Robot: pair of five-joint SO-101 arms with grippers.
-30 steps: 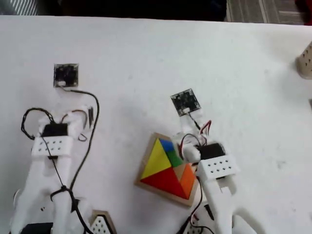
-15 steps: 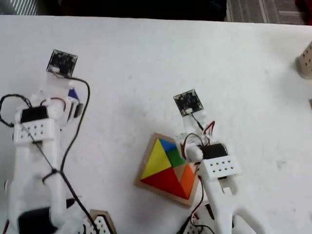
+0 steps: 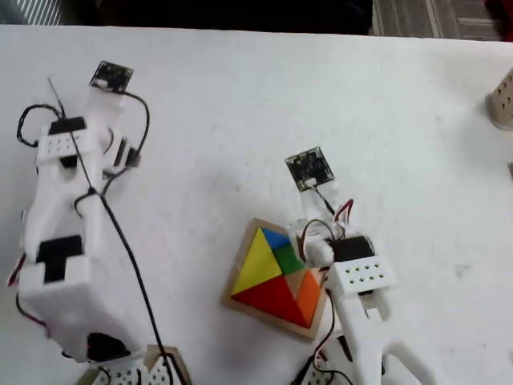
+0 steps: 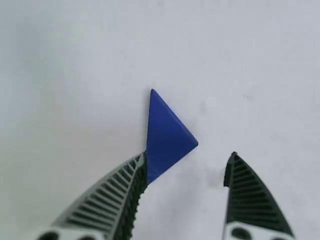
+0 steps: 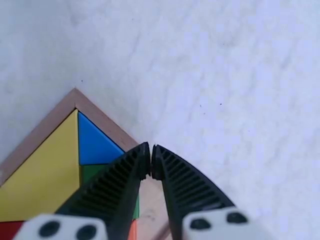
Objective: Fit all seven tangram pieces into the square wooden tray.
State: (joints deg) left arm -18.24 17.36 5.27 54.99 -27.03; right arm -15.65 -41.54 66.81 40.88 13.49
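Blue triangle [image 4: 167,135] — flat, sharp-cornered

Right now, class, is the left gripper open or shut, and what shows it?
Open. The left gripper has its fingers well apart, and the blue triangle lies on the table between them, nearer one finger.

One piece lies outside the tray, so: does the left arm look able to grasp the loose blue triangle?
Probably yes: the left pincer is open with the blue triangle lying flat on the table between its jaws, and nothing covers it.
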